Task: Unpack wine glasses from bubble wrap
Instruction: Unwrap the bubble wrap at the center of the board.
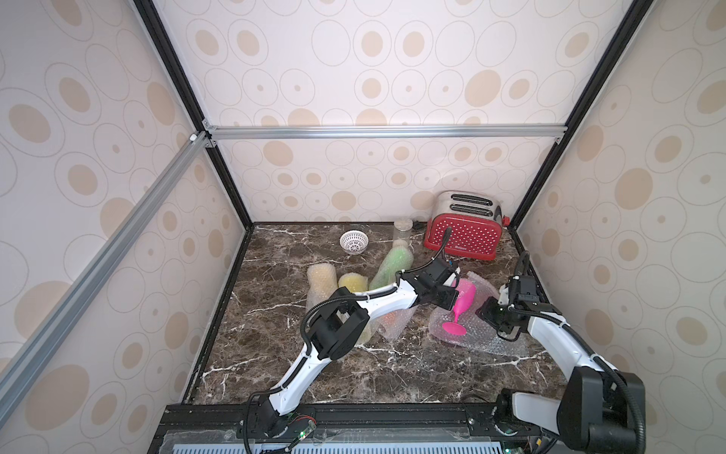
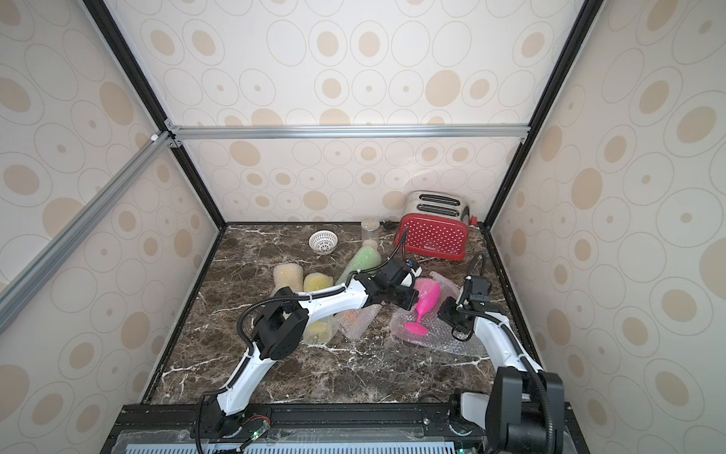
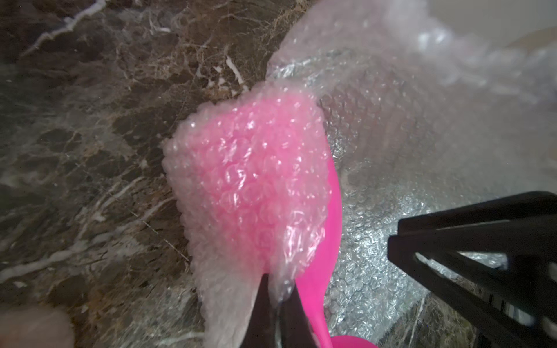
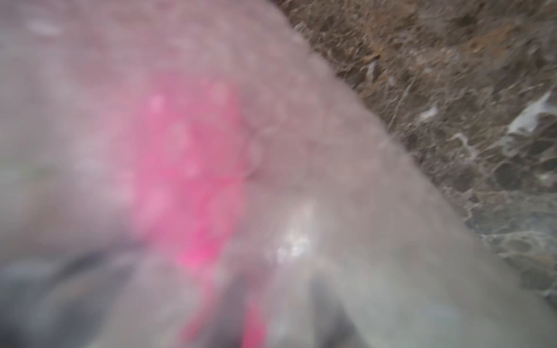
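A bare pink wine glass (image 1: 465, 293) (image 2: 426, 293) lies tilted on an opened sheet of bubble wrap (image 1: 483, 338) (image 2: 451, 342) at the right. My left gripper (image 1: 451, 295) (image 3: 278, 289) is shut on a flap of that bubble wrap (image 3: 247, 180), which drapes over the pink bowl (image 3: 319, 241). My right gripper (image 1: 481, 312) (image 4: 280, 301) is against the wrap's right side. Its jaws are blurred behind plastic. Wrapped rolls lie to the left: a green one (image 1: 393, 267), a yellow one (image 1: 352, 282), a pale one (image 1: 322, 281), and an orange one (image 1: 391, 318) under my left arm.
A red dotted toaster (image 1: 463, 228) stands at the back right, with a clear jar (image 1: 402, 230) and a white lattice bowl (image 1: 354, 240) along the back. Patterned walls enclose the marble top (image 1: 314, 377) on three sides.
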